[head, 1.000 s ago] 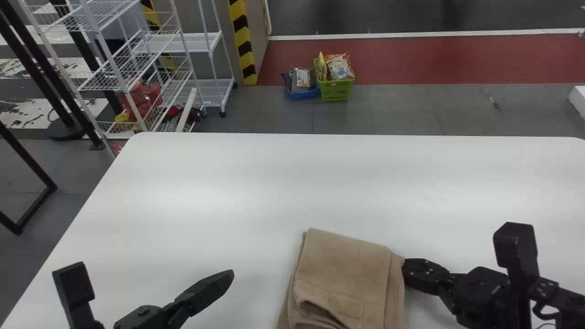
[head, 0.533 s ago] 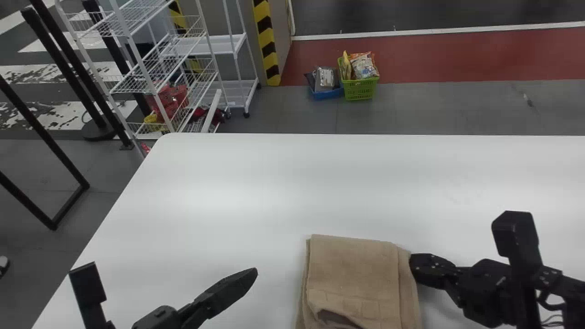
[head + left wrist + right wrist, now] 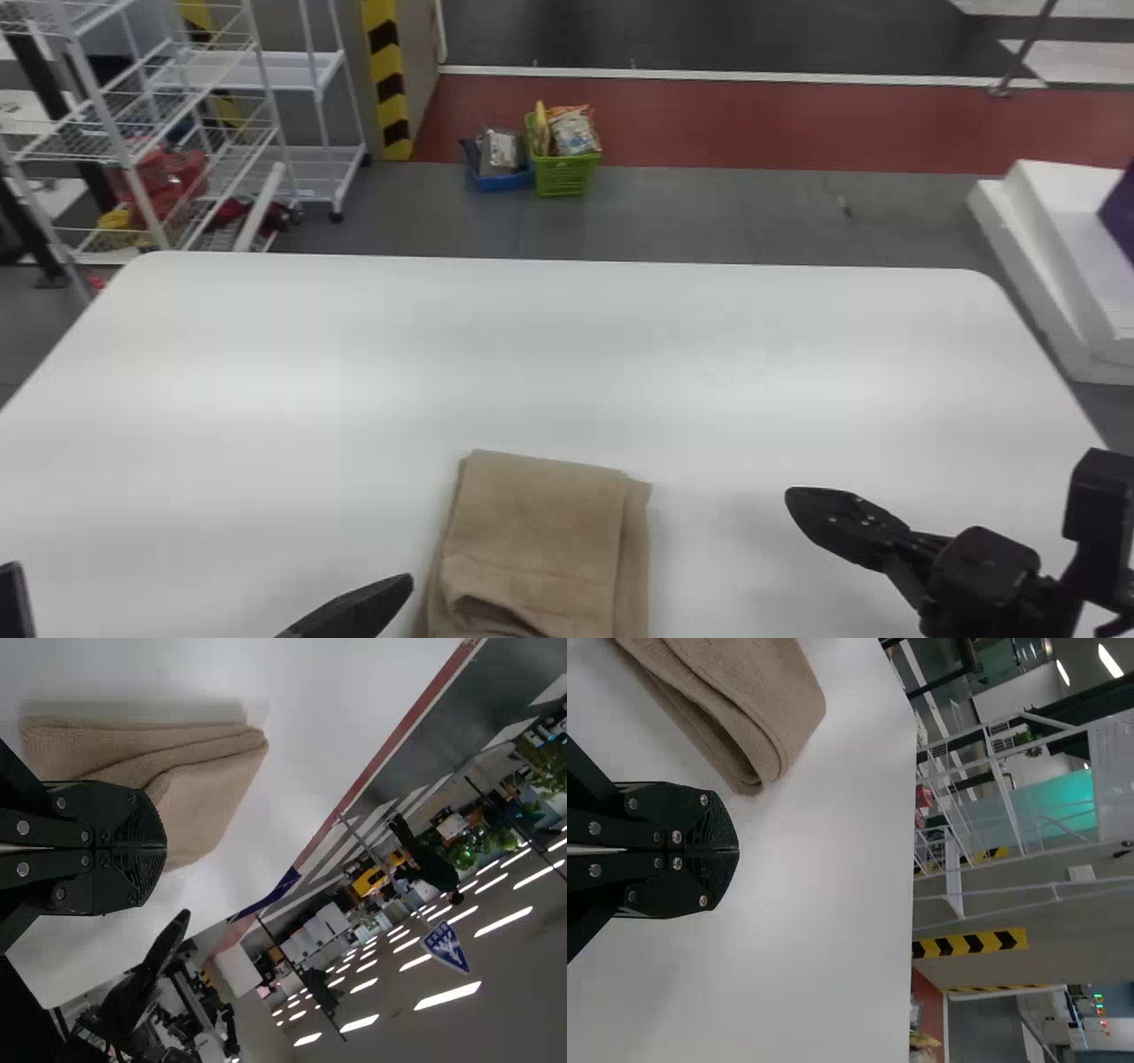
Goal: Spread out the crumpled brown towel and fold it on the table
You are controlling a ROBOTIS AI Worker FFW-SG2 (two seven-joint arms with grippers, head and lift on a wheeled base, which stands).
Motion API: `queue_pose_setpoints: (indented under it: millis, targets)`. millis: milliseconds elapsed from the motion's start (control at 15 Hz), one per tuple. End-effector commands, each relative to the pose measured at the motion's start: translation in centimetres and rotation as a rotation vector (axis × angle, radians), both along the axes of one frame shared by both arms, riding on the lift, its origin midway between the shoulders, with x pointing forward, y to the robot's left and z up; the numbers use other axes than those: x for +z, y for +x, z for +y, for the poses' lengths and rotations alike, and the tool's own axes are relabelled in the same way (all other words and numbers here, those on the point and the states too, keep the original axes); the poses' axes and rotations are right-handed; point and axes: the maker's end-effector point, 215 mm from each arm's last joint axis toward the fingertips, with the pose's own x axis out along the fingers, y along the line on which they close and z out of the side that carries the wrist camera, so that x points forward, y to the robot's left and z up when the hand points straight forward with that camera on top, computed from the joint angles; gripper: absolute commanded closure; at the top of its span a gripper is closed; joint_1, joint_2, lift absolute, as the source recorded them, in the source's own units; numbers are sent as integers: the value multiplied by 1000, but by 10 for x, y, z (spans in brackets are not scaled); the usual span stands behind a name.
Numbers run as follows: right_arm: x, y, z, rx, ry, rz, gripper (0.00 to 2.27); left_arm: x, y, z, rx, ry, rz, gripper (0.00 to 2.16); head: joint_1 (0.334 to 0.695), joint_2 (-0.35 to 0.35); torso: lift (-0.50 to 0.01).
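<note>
Pretty sure we're at the tail end of folding, with the brown towel (image 3: 542, 532) layered up on the table (image 3: 567, 354) between the left gripper (image 3: 165, 849) and right gripper (image 3: 737, 850), those 2 pinched closed on nothing, so next I'd just smooth it or back off.

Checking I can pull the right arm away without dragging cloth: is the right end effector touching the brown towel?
Apart. The head view shows bare white table between the right end effector and the towel.
</note>
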Motion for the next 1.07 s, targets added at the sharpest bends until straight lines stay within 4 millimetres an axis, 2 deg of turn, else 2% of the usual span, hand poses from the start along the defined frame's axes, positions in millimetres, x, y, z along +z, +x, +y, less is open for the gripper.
queue_pose_setpoints:
  millis: [0, 133, 200, 333, 533, 733, 800, 1000]
  targets:
    - [4, -14, -36, -42, 4, -17, 2142, 0, 0, -24, -39, 0, -7, 2142, 695, -135, -127]
    - [-1, -24, -53, -58, 19, -4, 2142, 3, 6, -36, -52, 0, -31, 2142, 695, -205, -127]
    - [-4, -29, -60, -66, 15, 0, 2142, 4, 8, -42, -62, -7, -35, 2142, 695, -273, -127]
    - [-10, -34, -62, -66, 18, 8, 2142, 10, 16, -57, -72, 4, -73, 2142, 695, -316, -127]
    - [-14, -35, -62, -64, 20, 11, 2142, -10, 19, -72, -90, 60, -61, 2142, 695, -350, -127]
    - [-16, -35, -65, -67, 16, 7, 2142, -40, 12, -65, -84, 112, -15, 2142, 695, -350, -127]
    - [-17, -35, -65, -68, 17, 5, 2142, -48, 9, -57, -74, 132, -6, 2142, 695, -350, -127]
    - [-20, -30, -62, -60, 11, 1, 2142, -63, -3, -41, -55, 155, 30, 2142, 695, -350, -127]
